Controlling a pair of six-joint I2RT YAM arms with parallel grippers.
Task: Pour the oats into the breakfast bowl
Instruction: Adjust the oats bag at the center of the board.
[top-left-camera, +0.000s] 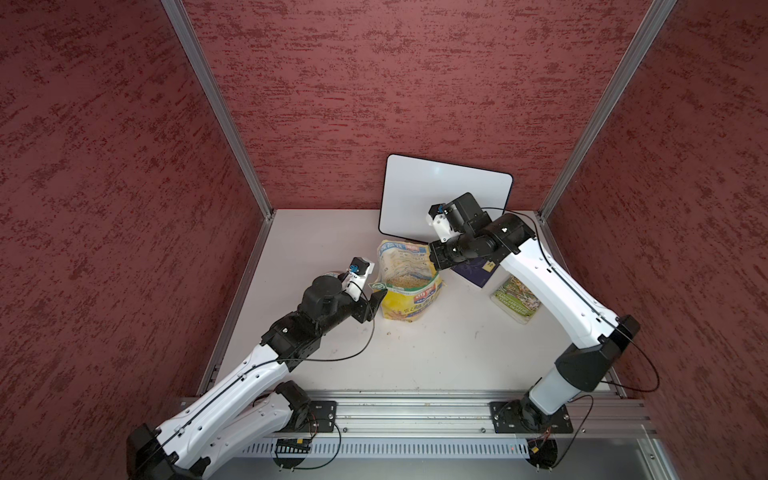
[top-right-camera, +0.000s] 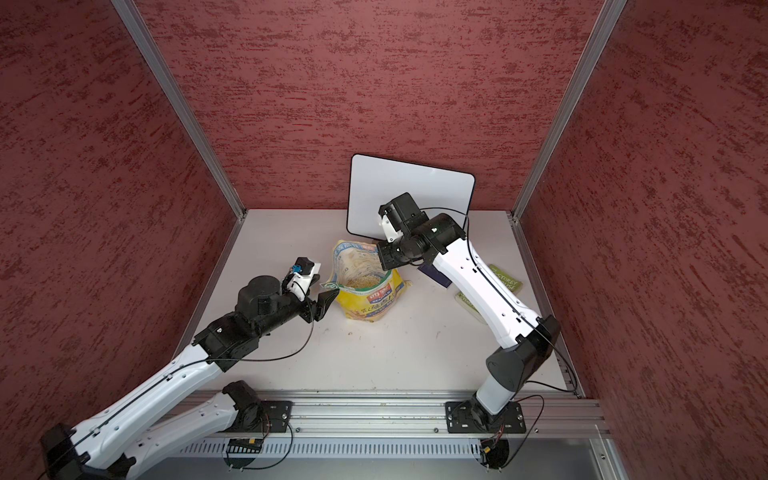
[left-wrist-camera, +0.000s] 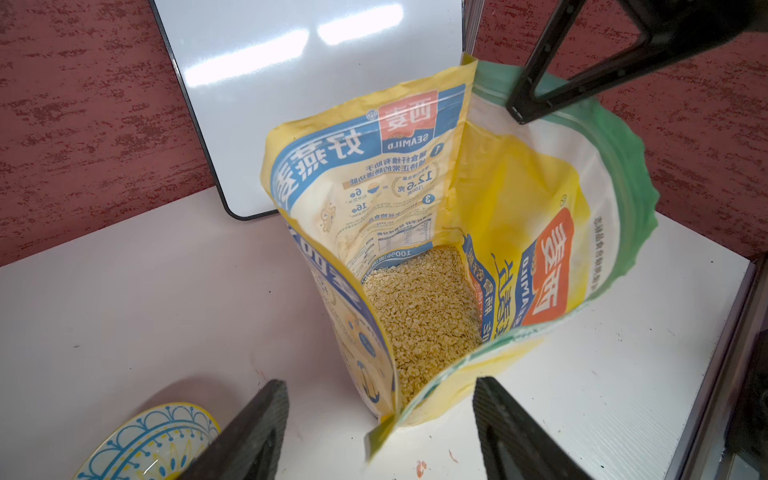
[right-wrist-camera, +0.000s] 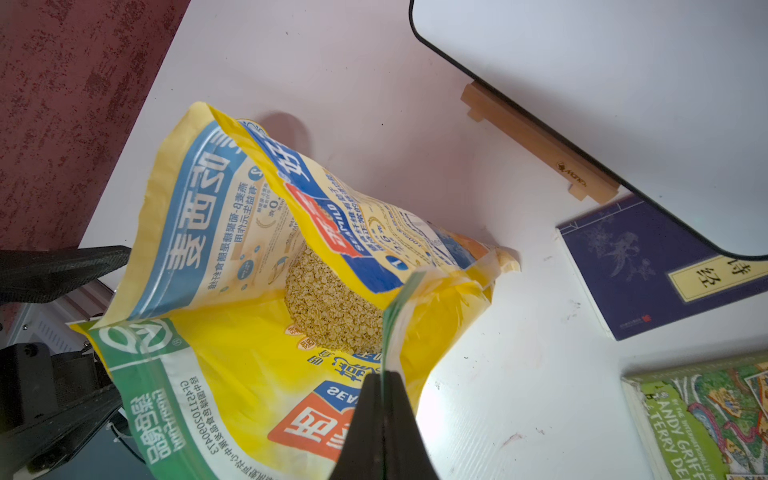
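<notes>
Breakfast bowl (left-wrist-camera: 145, 440), glossy with a blue-yellow pattern: cut off at the frame edge, partly behind a finger of the left gripper (left-wrist-camera: 380, 386). That gripper's jaws gape wide, holding nothing. Just beside it, the crinkled yellow pouch (top-left-camera: 409, 299) stands upright mid-table with open tabletop (top-left-camera: 415, 353) in front; flaky oats (left-wrist-camera: 424, 316) lie inside. The right gripper (right-wrist-camera: 384, 382) pinches the pouch's green top edge. The green book (right-wrist-camera: 706, 415) is partly under the right arm.

Mottled red walls (top-left-camera: 415, 83) — pale tabletop (top-left-camera: 436, 357), aluminium posts (top-left-camera: 220, 108)

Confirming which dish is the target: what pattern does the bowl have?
The bowl shows blue arches and yellow petals, best in the left wrist view.
</notes>
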